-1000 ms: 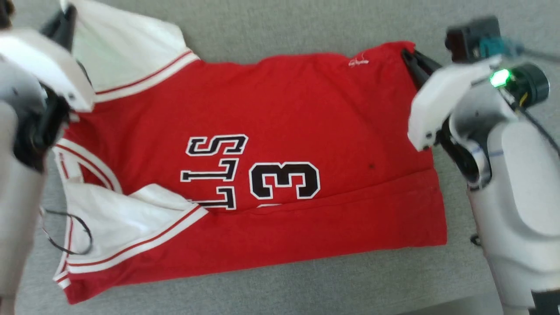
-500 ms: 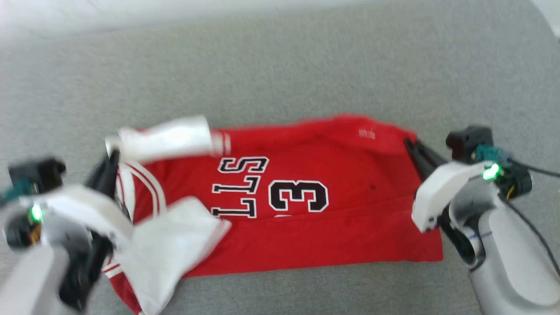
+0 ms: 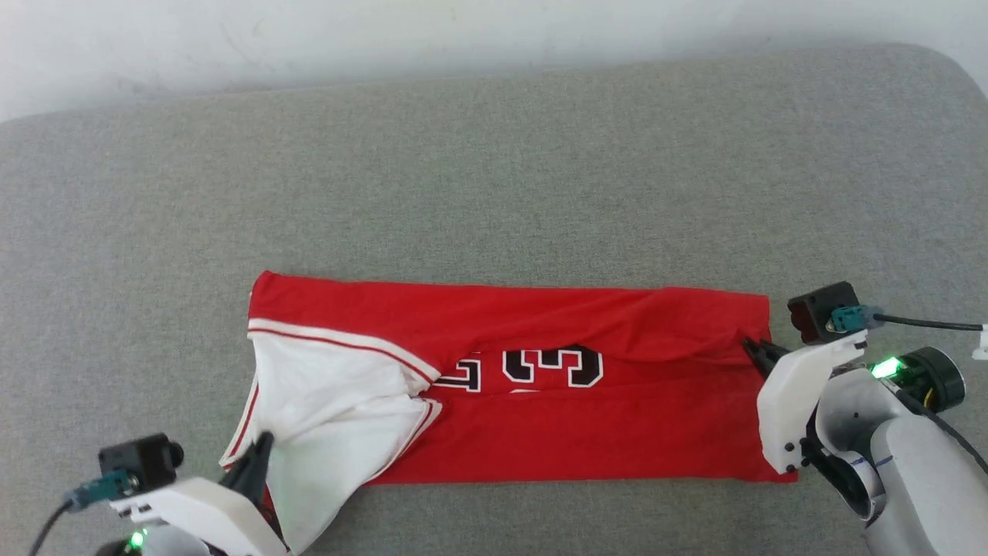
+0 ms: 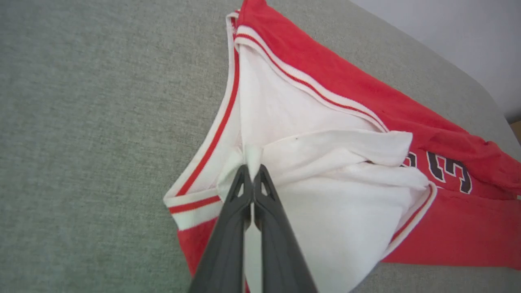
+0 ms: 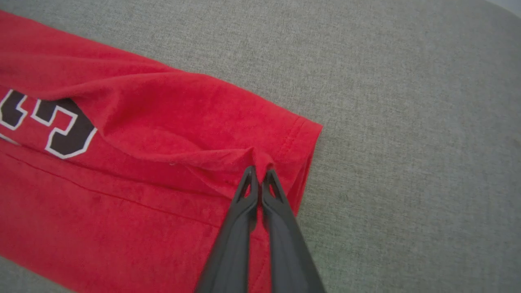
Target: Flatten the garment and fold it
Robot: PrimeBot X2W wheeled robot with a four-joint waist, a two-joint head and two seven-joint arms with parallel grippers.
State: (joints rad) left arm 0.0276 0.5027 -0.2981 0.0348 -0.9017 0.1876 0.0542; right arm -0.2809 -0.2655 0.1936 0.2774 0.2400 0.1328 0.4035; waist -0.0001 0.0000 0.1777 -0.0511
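Left gripper (image 4: 253, 167): clenched on a pinch of white sleeve (image 4: 285, 110) at the near-left end of the red jersey (image 3: 587, 432).
Right gripper (image 5: 257, 171): clenched on a tuck of red cloth beside the hem (image 5: 301, 140).
Red jersey: lay as a long band across the grey cushion (image 3: 494, 170), far edge drawn over toward the near one, number 3 (image 3: 552, 367) half covered.
Done: seemingly both long sides folded inward, judging by the lie.
Left: sleeves sat bunched and rumpled, wanted smoothing; top layer rippled; crosswise fold not yet made.
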